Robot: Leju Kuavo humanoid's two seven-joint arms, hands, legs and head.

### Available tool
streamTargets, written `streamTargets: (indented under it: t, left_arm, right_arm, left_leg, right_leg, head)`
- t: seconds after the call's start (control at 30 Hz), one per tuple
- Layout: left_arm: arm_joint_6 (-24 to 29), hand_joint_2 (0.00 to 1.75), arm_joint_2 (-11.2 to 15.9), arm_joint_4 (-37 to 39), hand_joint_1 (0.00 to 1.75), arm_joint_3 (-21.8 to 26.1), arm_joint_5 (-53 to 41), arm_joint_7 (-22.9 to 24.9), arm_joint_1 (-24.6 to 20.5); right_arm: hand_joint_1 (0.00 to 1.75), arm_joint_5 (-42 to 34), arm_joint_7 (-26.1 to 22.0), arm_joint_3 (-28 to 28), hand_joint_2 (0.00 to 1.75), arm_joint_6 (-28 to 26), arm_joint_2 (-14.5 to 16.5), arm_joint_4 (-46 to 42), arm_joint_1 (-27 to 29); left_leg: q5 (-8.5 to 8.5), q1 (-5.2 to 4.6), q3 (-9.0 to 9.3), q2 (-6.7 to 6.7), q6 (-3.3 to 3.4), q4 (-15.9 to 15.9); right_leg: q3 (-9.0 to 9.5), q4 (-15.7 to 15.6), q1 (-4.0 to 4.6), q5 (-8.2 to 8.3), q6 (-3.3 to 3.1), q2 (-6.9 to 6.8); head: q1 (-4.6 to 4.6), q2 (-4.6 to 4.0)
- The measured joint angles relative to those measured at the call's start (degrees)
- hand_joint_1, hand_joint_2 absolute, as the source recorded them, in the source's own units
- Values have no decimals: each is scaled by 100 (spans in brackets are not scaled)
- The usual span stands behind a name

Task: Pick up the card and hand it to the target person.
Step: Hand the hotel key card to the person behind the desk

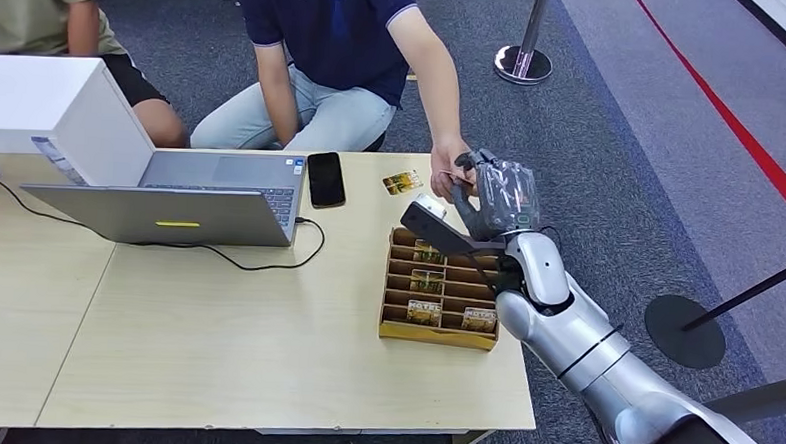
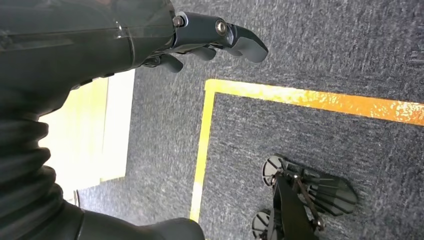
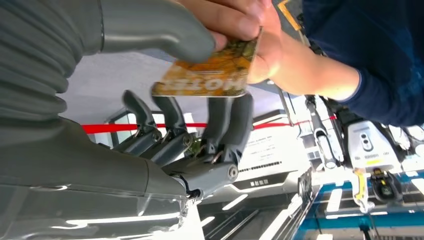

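Head view: the right hand (image 1: 492,196) is raised beyond the divided card box (image 1: 438,332) on the bench (image 1: 263,356), meeting a person's hand (image 1: 443,170).

Right wrist view: thumb and fingers (image 3: 235,120) are open around an orange hotel card (image 3: 210,75); the person's hand (image 3: 250,30) grips its far edge.

Left wrist view: the left hand (image 2: 200,35) hangs over carpet, fingers loosely curled, empty.

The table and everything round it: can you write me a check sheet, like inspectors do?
Surface: pale wooden table, bare in front.
Job's things: orange hotel card, being released by the right robot hand and held by a person's hand; brown cardboard card box holding more cards.
Clutter: grey laptop, black phone, white box, loose card.
Hands: left robot hand hangs over carpet, holding nothing.
Cables: black laptop cable.
Surroundings: two people seated, metal barrier posts.
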Motion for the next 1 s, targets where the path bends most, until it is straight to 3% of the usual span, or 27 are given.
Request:
streamTargets:
  t: [0.13,0.4,0.53,0.73,1.0]
  left_arm:
    - [-42,0,15,0,0,-28,-15,-26,1]
    - [-7,0,38,0,0,-30,1,-62,2]
    - [20,0,57,0,0,-33,15,-66,4]
    - [85,0,68,0,0,-34,75,-109,25]
    - [182,0,98,14,0,-32,187,-140,51]
  right_arm:
    - [0,-19,28,32,175,14,37,181,-4]
    - [0,-128,110,33,175,-26,48,367,-6]
    - [0,-572,114,-3,175,-241,18,401,2]
    - [0,-2496,-341,-414,175,-910,-250,403,177]
    - [0,-4781,-1148,-1395,175,-1301,-943,366,903]
  left_leg:
    - [0,0,1,0,0,0]
    - [0,0,2,1,0,0]
    - [0,0,3,2,0,1]
    - [0,-4,5,3,1,4]
    - [-3,-7,3,2,2,5]
  right_leg:
    - [0,0,0,0,0,0]
    - [-2,0,0,0,0,1]
    - [-4,-1,0,0,0,2]
    - [-5,-2,-3,1,1,3]
    - [-6,-4,-6,1,1,2]
  head:
    - [0,0]
    - [0,0]
    - [0,0]
    - [0,0]
    - [1,0]
